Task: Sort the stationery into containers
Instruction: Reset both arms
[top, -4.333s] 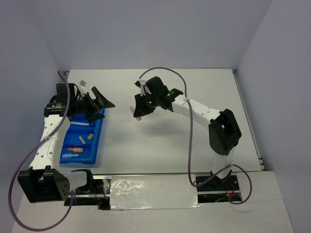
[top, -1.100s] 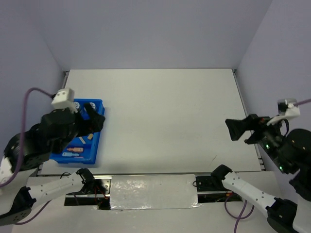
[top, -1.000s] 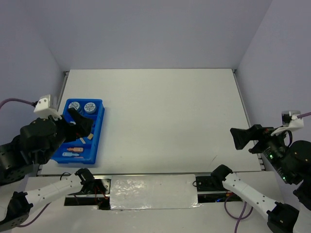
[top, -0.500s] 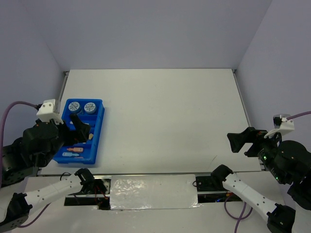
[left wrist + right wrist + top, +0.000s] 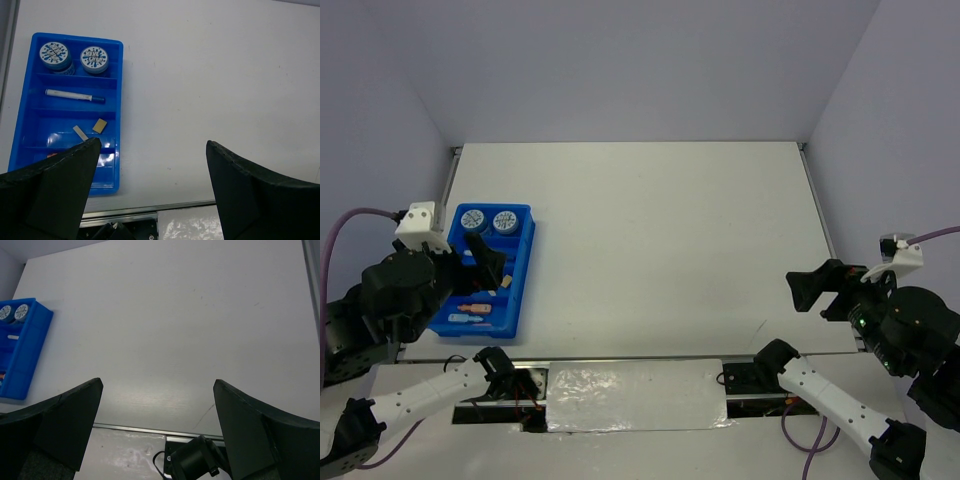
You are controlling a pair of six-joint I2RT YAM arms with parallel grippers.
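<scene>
From above, the blue tray [image 5: 526, 268] lies along the table's [image 5: 670, 230] left edge, toward the near-left corner, with its long axis running near to far. The left gripper [image 5: 482, 262] hangs over it, spread wide and empty, and covers the middle compartments. Two tubs [image 5: 488, 220] show at the tray's far end and the sticks [image 5: 472, 313] at its near end. The right gripper [image 5: 810, 290] hangs by the right edge, seen edge-on, also wide apart and holding nothing. Broad open tabletop lies between the tray and that edge.

In the left wrist view the tubs [image 5: 74, 55] sit side by side in the farthest compartment. The pen [image 5: 75, 95] lies crosswise in the next one, its blue cap toward the table's middle. A tan block [image 5: 100, 125] and a grey block [image 5: 80, 132] share the third. The gripper's own finger hides the nearer compartments, and only a reddish speck shows there.

In the right wrist view the tray [image 5: 31, 340] is cut off at the left. Its contents are too small to make out beyond the tubs [image 5: 13, 311]. The table's near edge runs between the parted fingers.
</scene>
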